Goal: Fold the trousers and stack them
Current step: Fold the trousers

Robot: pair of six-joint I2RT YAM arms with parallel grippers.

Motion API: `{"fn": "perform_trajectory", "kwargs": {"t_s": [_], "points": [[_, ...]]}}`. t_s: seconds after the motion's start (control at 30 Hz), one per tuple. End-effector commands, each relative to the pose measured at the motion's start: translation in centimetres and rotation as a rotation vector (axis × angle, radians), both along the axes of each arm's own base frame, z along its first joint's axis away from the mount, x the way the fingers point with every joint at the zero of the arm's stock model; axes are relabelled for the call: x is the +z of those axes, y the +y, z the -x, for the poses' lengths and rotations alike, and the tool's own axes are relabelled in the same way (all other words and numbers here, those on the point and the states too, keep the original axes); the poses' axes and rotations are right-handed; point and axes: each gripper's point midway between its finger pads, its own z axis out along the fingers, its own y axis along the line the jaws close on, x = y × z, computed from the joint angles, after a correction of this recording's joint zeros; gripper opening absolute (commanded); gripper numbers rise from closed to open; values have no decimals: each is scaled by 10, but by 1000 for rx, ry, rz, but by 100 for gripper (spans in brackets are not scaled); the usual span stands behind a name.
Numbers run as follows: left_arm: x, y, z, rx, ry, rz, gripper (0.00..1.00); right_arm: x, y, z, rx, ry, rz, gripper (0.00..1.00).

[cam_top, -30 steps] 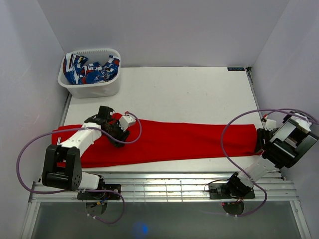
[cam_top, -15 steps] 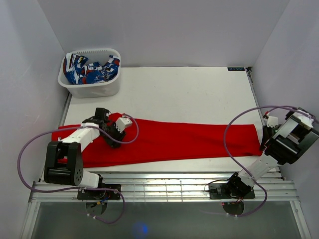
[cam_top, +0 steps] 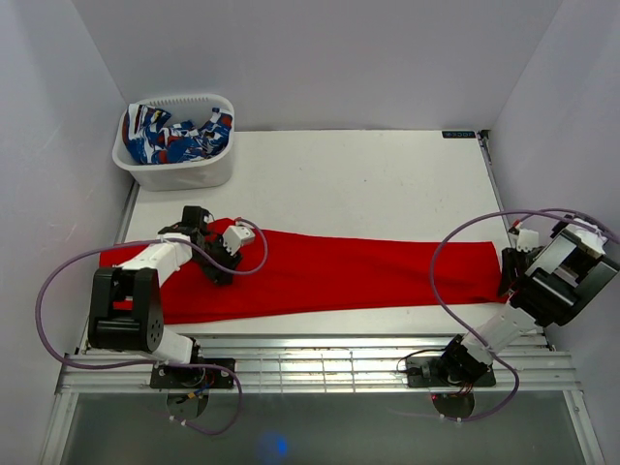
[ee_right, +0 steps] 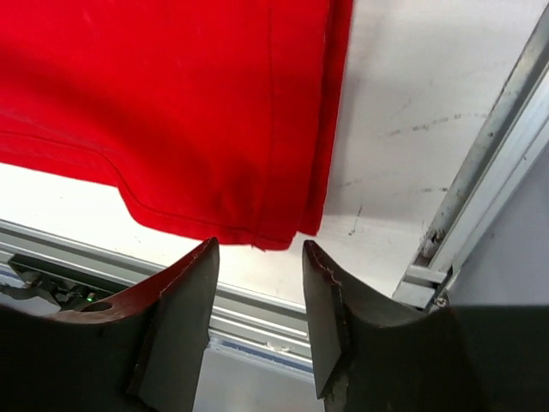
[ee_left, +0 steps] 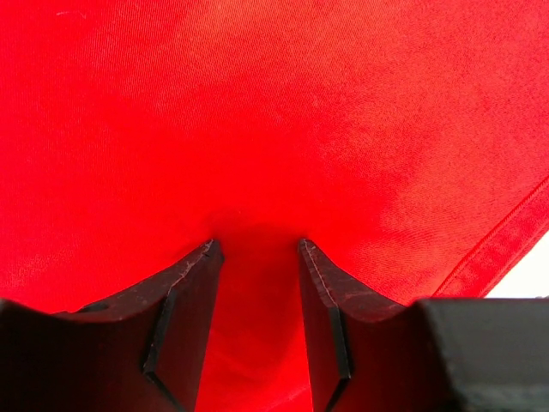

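The red trousers point(cam_top: 349, 271) lie flat and stretched out across the table from left to right. My left gripper point(cam_top: 219, 262) is down on their left part. In the left wrist view its jaws point(ee_left: 256, 245) stand apart, tips on the red cloth point(ee_left: 274, 112), with flat fabric showing in the gap. My right gripper point(cam_top: 506, 281) hovers at the trousers' right end. In the right wrist view it point(ee_right: 258, 245) is open and empty, and the hemmed corner of the cloth point(ee_right: 171, 112) lies just beyond its fingertips.
A white basket point(cam_top: 174, 176) with blue-white-red patterned cloth point(cam_top: 174, 136) stands at the back left. Bare white table point(cam_top: 368, 184) lies behind the trousers. Metal rails point(cam_top: 339, 363) run along the near edge and a metal frame point(ee_right: 497, 163) along the right edge.
My left gripper has slid a little to the left over the trousers. The right wrist swung slightly outward and came back to the hem. The trousers lie as before.
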Motion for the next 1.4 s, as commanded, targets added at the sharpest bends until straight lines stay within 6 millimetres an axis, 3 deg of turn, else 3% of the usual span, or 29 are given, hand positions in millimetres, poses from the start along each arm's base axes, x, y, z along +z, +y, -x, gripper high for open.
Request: {"fn": "perform_trajectory", "kwargs": {"t_s": [0.0, 0.2, 0.7, 0.9, 1.0, 1.07, 1.2, 1.37], "points": [[-26, 26, 3, -4, 31, -122, 54, 7, -5, -27, -68, -88, -29, 49], [-35, 26, 4, -5, 60, -125, 53, 36, -16, -77, -80, -219, -21, 44], [-34, 26, 3, 5, 95, -122, 53, 11, -7, -143, -30, -268, 33, 43], [-34, 28, 2, 8, 93, -133, 53, -1, 0, -149, -13, -251, 21, 40], [-33, 28, 2, 8, 95, -134, 53, -5, 3, -150, -4, -243, 16, 34], [-34, 28, 1, 8, 95, -134, 53, -6, 4, -149, -3, -239, 13, 24], [-35, 28, 2, 8, 99, -136, 53, -3, 2, -149, 1, -243, 27, 8], [-35, 28, 2, 6, 102, -133, 53, 14, -2, -153, 19, -287, 60, 8]]}}
